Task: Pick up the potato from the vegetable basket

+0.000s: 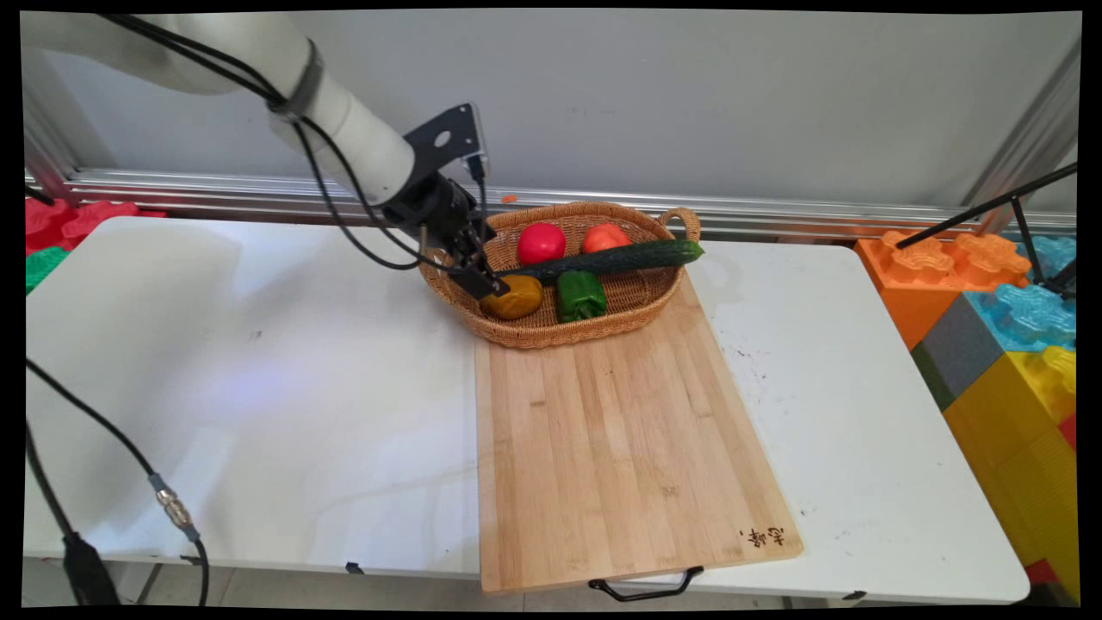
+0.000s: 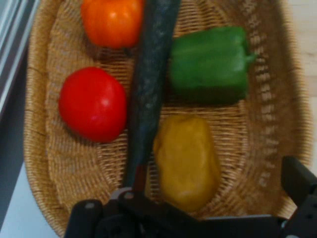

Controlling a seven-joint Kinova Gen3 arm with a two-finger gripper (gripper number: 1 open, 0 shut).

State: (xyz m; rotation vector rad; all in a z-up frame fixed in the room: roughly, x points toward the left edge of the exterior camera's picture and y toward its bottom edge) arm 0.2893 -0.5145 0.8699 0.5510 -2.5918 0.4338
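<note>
Noted a white worktop (image 1: 258, 387), with big coloured toy blocks (image 1: 1007, 344) stacked beyond its right edge. Noted the white arm (image 1: 344, 129) reaching in from the upper left, over the worktop's far edge. Found a bamboo cutting board (image 1: 620, 448) lying right of the worktop's middle, its black handle hanging over the near edge. Found an oval wicker basket (image 1: 551, 337) (image 2: 44, 148) near the far edge, its near side resting on the board's far end.

Inside the basket, saw:
- a long dark cucumber (image 1: 620, 258) (image 2: 148, 89) laid lengthwise, its right tip propped on the rim;
- a green bell pepper (image 1: 581, 295) (image 2: 210, 64) on the cucumber's near side, touching it;
- a red tomato (image 1: 541, 243) (image 2: 91, 104) on the far side;
- an orange tomato (image 1: 605, 237) (image 2: 113, 22) to its right;
- a yellowish potato (image 1: 516, 297) (image 2: 185, 158) at the near left, just beside the pepper.

Found the black gripper (image 1: 492, 286) (image 2: 212, 182) above the basket's left end. Saw its fingers (image 2: 297, 178) spread wide and pinching nothing, one by the cucumber's left tip, the other out past the potato.
</note>
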